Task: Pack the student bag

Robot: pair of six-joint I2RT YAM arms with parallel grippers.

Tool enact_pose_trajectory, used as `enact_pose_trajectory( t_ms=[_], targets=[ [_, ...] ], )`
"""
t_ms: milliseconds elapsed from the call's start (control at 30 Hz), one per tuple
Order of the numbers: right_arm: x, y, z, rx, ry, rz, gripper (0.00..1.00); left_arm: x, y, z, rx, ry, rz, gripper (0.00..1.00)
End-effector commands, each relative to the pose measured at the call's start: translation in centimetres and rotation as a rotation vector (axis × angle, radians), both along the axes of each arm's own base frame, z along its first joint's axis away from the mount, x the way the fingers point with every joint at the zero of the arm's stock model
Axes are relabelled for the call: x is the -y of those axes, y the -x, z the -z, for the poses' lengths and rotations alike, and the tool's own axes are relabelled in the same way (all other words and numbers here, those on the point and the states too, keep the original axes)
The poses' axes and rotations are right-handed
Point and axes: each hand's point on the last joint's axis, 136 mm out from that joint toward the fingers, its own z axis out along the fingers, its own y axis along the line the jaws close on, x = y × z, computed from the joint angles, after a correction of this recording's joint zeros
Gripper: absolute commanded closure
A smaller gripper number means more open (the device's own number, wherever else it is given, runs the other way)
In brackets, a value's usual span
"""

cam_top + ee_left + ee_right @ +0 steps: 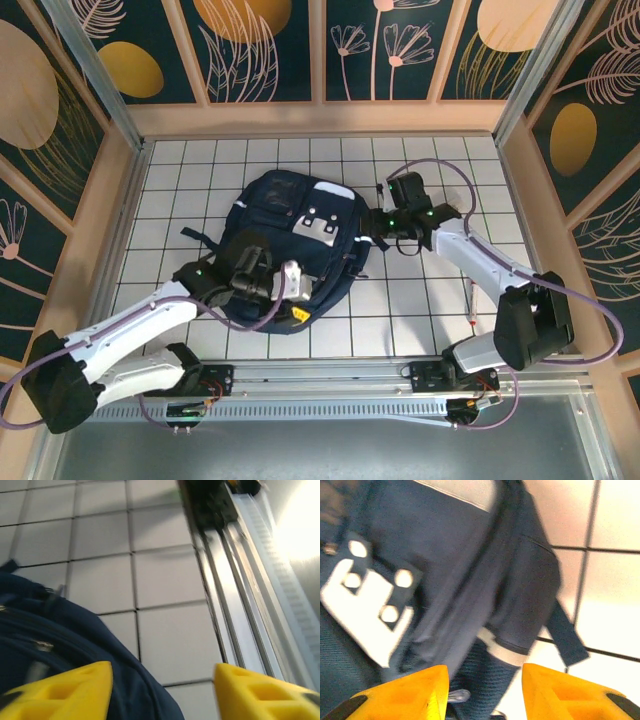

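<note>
White tiled table (420,300): we see a flat, glossy grid of square tiles with dark seams, boxed in by peach-coloured panels.
Student bag (290,240): it lies flat at the middle of the table, between the two arms. We read it as soft navy woven fabric, rumpled, with a rounded outline.
Metal rail (240,605): long, straight and ribbed, it runs along the near edge of the tiles.
Left gripper (297,295): its jaws stand wide apart with nothing between them. It sits at the near edge of the bag. In the wrist view (162,690) one finger is over navy fabric and the other over bare tile. We cannot tell whether it touches the bag.
Right gripper (380,225): its jaws are parted and clasp nothing. It sits at the right side of the bag, and the bag's side seam shows in the gap (485,690).
Fingers (405,692): yellow plastic wedges with recessed hollows.
White patch (360,610): pale and angular with round spots, it sits on the bag's top panel.
Strap (565,635): a flat navy webbing band, lying out over the tile.
</note>
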Motion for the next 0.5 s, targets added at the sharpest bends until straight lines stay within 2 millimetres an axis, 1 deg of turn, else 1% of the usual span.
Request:
enact_pose_trajectory(
  t_ms=[0,33,67,100,167,200,267,300,333,367,467],
  targets=[
    [-3.0,2.2,-1.9,-0.034,-0.137,-0.141,0.58,0.5,-4.7,-4.0,-0.092,0.046,-0.34,0.35],
    [-3.5,3.0,-1.7,-0.046,-0.149,-0.174,0.58,0.3,-5.8,-4.7,-0.101,0.033,-0.409,0.3],
    [-3.5,3.4,-1.6,-0.048,-0.146,-0.178,0.58,-0.3,-7.0,-4.2,-0.125,-0.002,-0.504,0.29],
    [-3.7,3.9,-1.3,-0.049,-0.144,-0.19,0.58,-0.6,-8.1,-4.7,-0.133,-0.017,-0.574,0.27],
    [-4.0,5.0,-0.9,-0.053,-0.146,-0.224,0.58,-2.4,-10.4,-3.1,-0.21,-0.093,-0.76,0.2],
    [-4.8,6.1,-0.9,-0.054,-0.161,-0.282,0.58,-3.4,-11.4,-2.1,-0.271,-0.122,-0.845,0.19],
    [-6.1,8.0,-0.8,-0.022,-0.133,-0.372,0.57,-4.3,-12.0,-0.2,-0.405,-0.151,-0.909,0.2],
    [-6.6,8.8,-0.7,0.017,-0.1,-0.421,0.57,-4.4,-12.2,0.2,-0.462,-0.139,-0.925,0.21],
    [-7.0,9.3,-0.8,0.062,-0.077,-0.459,0.57,-4.1,-12.0,0.2,-0.49,-0.119,-0.907,0.22],
    [-7.1,9.6,-0.9,0.13,-0.044,-0.497,0.57,-3.6,-11.7,0.0,-0.506,-0.094,-0.883,0.22],
    [-6.1,8.9,-2.7,0.376,0.022,-0.496,0.57,-3.1,-10.9,0.0,-0.573,-0.09,-0.867,0.26]
  ],
)
